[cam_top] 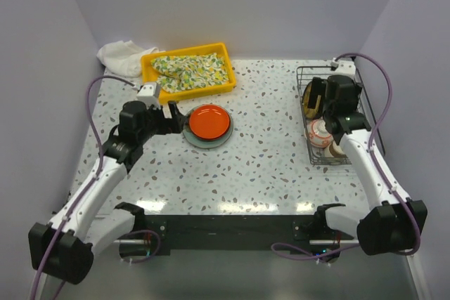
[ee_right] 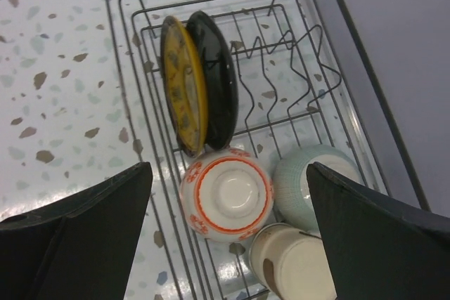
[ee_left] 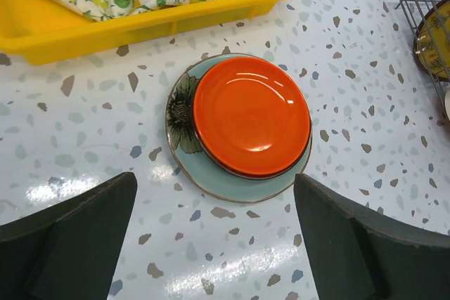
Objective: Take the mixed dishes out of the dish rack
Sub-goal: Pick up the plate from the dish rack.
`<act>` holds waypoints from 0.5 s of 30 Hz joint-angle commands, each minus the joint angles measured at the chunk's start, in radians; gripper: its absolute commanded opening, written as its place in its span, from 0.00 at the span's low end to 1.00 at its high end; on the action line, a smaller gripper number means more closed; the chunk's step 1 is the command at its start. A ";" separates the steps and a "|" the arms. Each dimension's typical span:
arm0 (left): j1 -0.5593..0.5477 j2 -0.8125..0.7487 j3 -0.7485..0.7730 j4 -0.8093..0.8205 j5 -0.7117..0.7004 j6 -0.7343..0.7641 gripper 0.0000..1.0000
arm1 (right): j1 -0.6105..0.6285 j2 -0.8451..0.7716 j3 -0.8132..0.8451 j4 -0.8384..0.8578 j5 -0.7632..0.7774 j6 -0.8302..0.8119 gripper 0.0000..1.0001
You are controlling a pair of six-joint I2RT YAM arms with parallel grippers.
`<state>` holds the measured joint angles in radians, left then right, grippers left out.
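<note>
Remaining in the rack (ee_right: 295, 47), right of the top view: yellow plate (ee_right: 181, 89) and black dish (ee_right: 218, 82) upright on edge, white bowl (ee_right: 226, 193), celadon bowl (ee_right: 309, 180), tan cup (ee_right: 295, 261). We judge all glazed, stiff, slippery, breakable, best pinched across a rim. The right gripper (ee_right: 226, 173) hangs above them, fingers (ee_right: 84, 237) wide; the left gripper (ee_left: 214, 177), equally wide, holds nothing near the red bowl (ee_left: 252, 117) stacked on the green plate (ee_left: 186, 152), centre-left.
</note>
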<state>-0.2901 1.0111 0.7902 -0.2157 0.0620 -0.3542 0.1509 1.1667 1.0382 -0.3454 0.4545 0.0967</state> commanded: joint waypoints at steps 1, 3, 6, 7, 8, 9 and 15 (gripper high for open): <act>0.000 -0.185 -0.086 -0.059 -0.093 0.038 1.00 | -0.091 0.071 0.077 0.034 -0.052 0.055 0.93; 0.000 -0.299 -0.134 -0.066 -0.119 0.032 1.00 | -0.132 0.120 0.092 0.045 -0.076 0.064 0.90; 0.000 -0.437 -0.195 -0.077 -0.165 0.026 1.00 | -0.186 0.169 0.118 0.055 -0.099 0.067 0.85; 0.000 -0.465 -0.209 -0.082 -0.175 0.024 1.00 | -0.200 0.197 0.123 0.057 -0.114 0.064 0.84; 0.000 -0.517 -0.232 -0.086 -0.195 0.023 1.00 | -0.226 0.208 0.129 0.060 -0.140 0.060 0.82; 0.000 -0.540 -0.241 -0.091 -0.203 0.024 1.00 | -0.237 0.220 0.143 0.060 -0.183 0.055 0.80; 0.000 -0.637 -0.275 -0.084 -0.228 0.040 1.00 | -0.281 0.294 0.178 0.080 -0.312 0.015 0.65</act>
<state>-0.2901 0.4023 0.5289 -0.3214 -0.1219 -0.3458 -0.1127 1.4345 1.1408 -0.3206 0.2626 0.1322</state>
